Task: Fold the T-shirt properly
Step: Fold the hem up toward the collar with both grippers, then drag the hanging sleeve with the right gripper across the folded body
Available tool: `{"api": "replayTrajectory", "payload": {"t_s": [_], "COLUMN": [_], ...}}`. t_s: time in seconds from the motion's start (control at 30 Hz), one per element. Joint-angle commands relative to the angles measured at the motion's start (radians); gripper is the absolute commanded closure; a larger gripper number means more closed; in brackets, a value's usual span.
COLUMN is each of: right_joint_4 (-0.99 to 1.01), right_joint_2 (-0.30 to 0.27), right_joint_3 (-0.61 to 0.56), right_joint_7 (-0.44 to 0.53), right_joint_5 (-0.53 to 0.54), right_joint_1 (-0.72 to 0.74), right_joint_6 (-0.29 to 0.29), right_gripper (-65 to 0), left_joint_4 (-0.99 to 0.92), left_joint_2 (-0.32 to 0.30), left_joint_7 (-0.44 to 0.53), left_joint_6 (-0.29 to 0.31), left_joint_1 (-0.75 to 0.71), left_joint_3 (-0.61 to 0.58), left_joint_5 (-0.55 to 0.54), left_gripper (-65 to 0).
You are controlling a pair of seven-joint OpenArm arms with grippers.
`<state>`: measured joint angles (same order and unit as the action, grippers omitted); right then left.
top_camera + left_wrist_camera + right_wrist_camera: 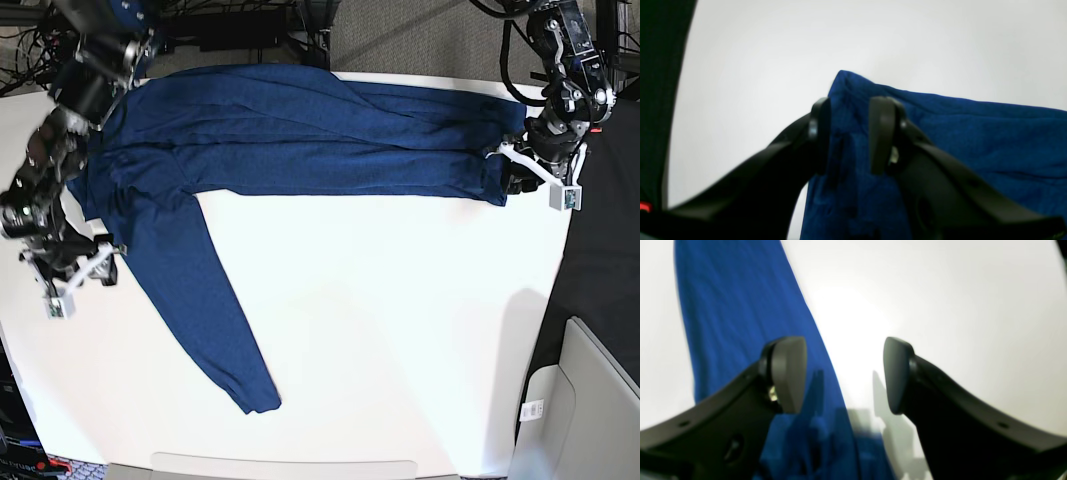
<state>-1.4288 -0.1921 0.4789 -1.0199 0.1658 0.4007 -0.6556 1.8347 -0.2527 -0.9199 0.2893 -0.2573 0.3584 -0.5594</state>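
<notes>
The dark blue T-shirt lies stretched across the far part of the white table. One long sleeve runs down toward the front edge. At the shirt's right end, my left gripper is part open above the cloth. In the left wrist view the blue fabric lies below the gap of the left gripper. By the shirt's left side my right gripper stands open. In the right wrist view the right gripper holds nothing, and the cloth lies under its left finger.
A black surface borders the table's right edge, with a grey box at the lower right. Cables and dark equipment crowd the space behind the table.
</notes>
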Motion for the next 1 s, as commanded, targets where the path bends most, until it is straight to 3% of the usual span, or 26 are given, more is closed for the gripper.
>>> {"api": "replayTrajectory", "payload": {"t_s": [0.0, 0.17, 0.5, 0.77, 0.87, 0.97], "right_joint_4": [0.023, 0.213, 0.540, 0.678, 0.679, 0.673], "right_joint_2": [-0.016, 0.000, 0.030, 0.032, 0.047, 0.069], "right_joint_3": [-0.022, -0.102, -0.116, -0.116, -0.116, -0.116], "right_joint_7": [0.057, 0.200, 0.427, 0.511, 0.487, 0.456], "right_joint_5": [-0.018, -0.125, -0.303, -0.355, -0.354, -0.354], "right_joint_1": [0.042, 0.137, 0.235, 0.237, 0.228, 0.226], "right_joint_6": [0.001, 0.001, 0.003, 0.003, -0.008, -0.043], "right_gripper": [-35.1, -35.1, -35.1, -34.6, -25.7, -6.4], "left_joint_4": [0.020, 0.020, 0.020, 0.020, 0.020, 0.020], "left_joint_2": [-0.010, -0.010, -0.010, -0.010, -0.010, -0.010], "left_joint_7": [0.014, 0.017, 0.020, 0.020, 0.020, 0.020], "left_joint_6": [0.006, 0.006, 0.006, 0.006, 0.006, 0.006], "left_joint_1": [0.008, 0.008, 0.006, 0.008, 0.008, 0.008], "left_joint_3": [0.006, 0.011, 0.011, 0.011, 0.009, 0.006], "left_joint_5": [-0.009, -0.009, -0.009, -0.009, -0.009, -0.009], "left_gripper": [-19.1, -19.0, -19.0, -19.0, -19.0, -19.0]}}
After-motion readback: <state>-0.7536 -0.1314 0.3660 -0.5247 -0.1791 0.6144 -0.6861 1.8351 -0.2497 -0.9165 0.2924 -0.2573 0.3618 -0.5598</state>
